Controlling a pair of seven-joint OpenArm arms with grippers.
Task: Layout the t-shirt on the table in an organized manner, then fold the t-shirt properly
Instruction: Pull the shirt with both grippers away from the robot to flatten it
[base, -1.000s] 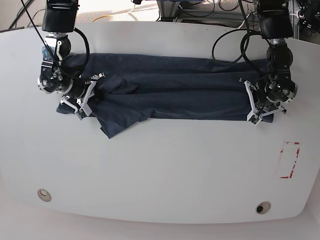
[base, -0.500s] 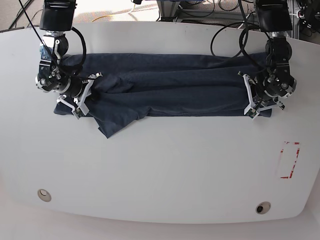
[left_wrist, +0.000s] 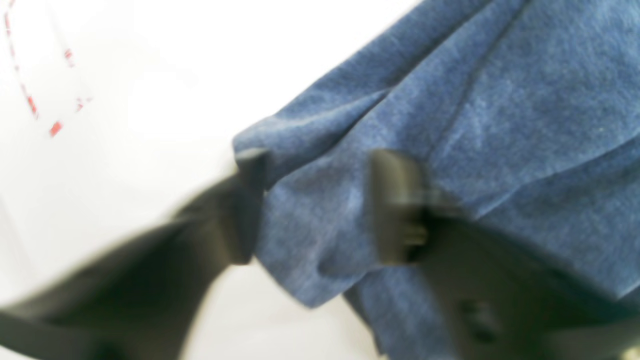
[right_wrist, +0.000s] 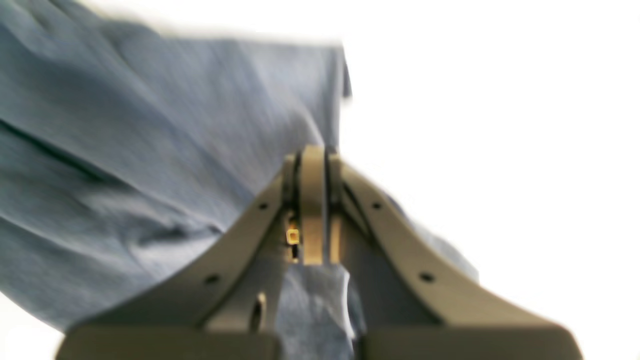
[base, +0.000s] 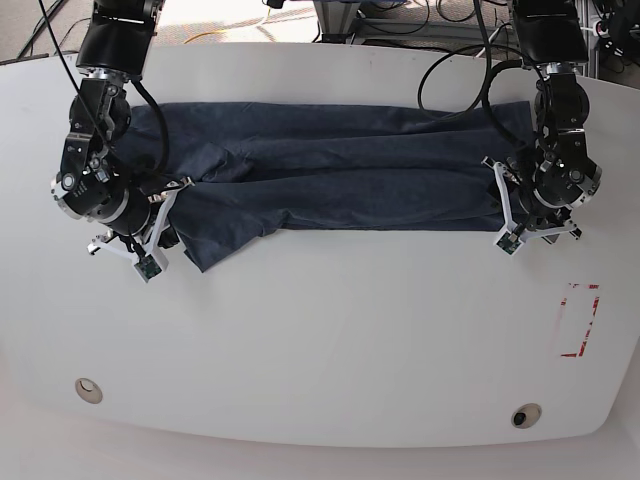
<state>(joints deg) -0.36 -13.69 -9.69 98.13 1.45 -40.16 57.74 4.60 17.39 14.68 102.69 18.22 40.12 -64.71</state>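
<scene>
In the left wrist view, the left claw (left_wrist: 312, 205) stands wide over a corner of the dark navy-blue soft cloth t-shirt (left_wrist: 475, 110). In the right wrist view, the right claw (right_wrist: 312, 165) is shut and empty above the cloth. From the base, the shirt lies stretched across the large white smooth worktop (base: 330, 340); laying-out is underway, and smoothing the bunched sleeve probably comes next.
</scene>
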